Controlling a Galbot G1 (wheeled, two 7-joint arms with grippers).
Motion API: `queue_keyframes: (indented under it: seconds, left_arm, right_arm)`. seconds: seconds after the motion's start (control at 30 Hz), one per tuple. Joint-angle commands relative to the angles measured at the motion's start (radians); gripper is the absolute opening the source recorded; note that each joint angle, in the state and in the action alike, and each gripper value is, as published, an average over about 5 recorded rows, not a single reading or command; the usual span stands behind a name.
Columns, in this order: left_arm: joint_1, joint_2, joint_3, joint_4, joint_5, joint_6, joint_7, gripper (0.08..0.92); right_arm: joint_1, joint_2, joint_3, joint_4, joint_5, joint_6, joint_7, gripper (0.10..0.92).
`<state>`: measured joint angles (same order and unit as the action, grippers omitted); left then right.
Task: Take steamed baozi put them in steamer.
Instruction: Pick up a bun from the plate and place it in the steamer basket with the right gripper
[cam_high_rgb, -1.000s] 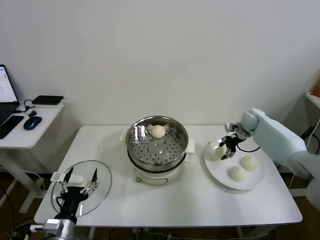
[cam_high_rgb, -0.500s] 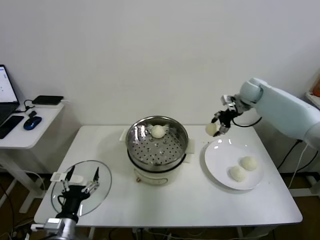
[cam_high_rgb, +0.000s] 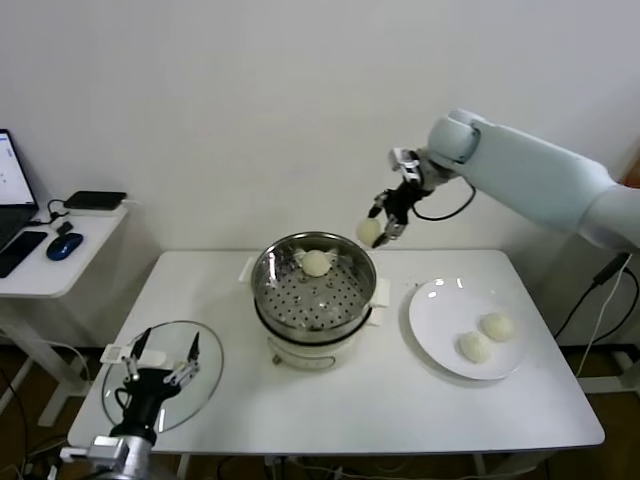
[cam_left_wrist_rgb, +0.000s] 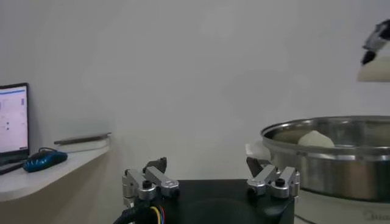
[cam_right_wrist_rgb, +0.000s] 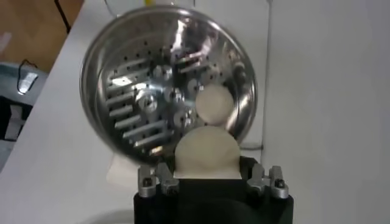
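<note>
My right gripper (cam_high_rgb: 385, 218) is shut on a cream-white baozi (cam_high_rgb: 369, 230) and holds it in the air above the far right rim of the steamer (cam_high_rgb: 312, 300). In the right wrist view the held baozi (cam_right_wrist_rgb: 206, 153) sits between the fingers, with the steel basket (cam_right_wrist_rgb: 122, 91) below. One baozi (cam_high_rgb: 316, 263) lies in the basket at its far side; it also shows in the right wrist view (cam_right_wrist_rgb: 214, 102). Two baozi (cam_high_rgb: 497, 326) (cam_high_rgb: 475, 346) lie on the white plate (cam_high_rgb: 440, 310) at the right. My left gripper (cam_high_rgb: 158, 357) is open and held well above the table at the front left.
A round glass lid (cam_high_rgb: 205, 385) lies on the table at the front left, under the left gripper. A side desk (cam_high_rgb: 60, 262) with a laptop, mouse and dark device stands at the far left. The white wall is close behind the table.
My right gripper lifted a baozi off the plate and carried it up and left, from over the plate to above the steamer's far right rim. The left arm stayed put.
</note>
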<state>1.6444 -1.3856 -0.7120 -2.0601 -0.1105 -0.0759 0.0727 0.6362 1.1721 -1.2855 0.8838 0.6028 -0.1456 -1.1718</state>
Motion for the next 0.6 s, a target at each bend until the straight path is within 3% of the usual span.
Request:
queue_keyframes:
  seconds: [0.03,0.33,0.6]
  left_arm:
    - [-0.005,0.008,-0.002,-0.006,0.003,0.003,0.0,0.823]
    - [-0.007,0.006,-0.006,-0.003,0.001,0.002,0.001,0.823]
    - [-0.009,0.008,-0.01,0.001,-0.001,0.001,0.001,0.823]
  right_arm:
    - [-0.047,0.258,0.022,-0.131,0.038,-0.016,0.004,0.67]
    - [-0.161,0.386,0.073,-0.267,-0.019,0.0,0.004,0.67]
    - [-0.214,0.413,0.094,-0.301,-0.06,0.007,0.005,0.67]
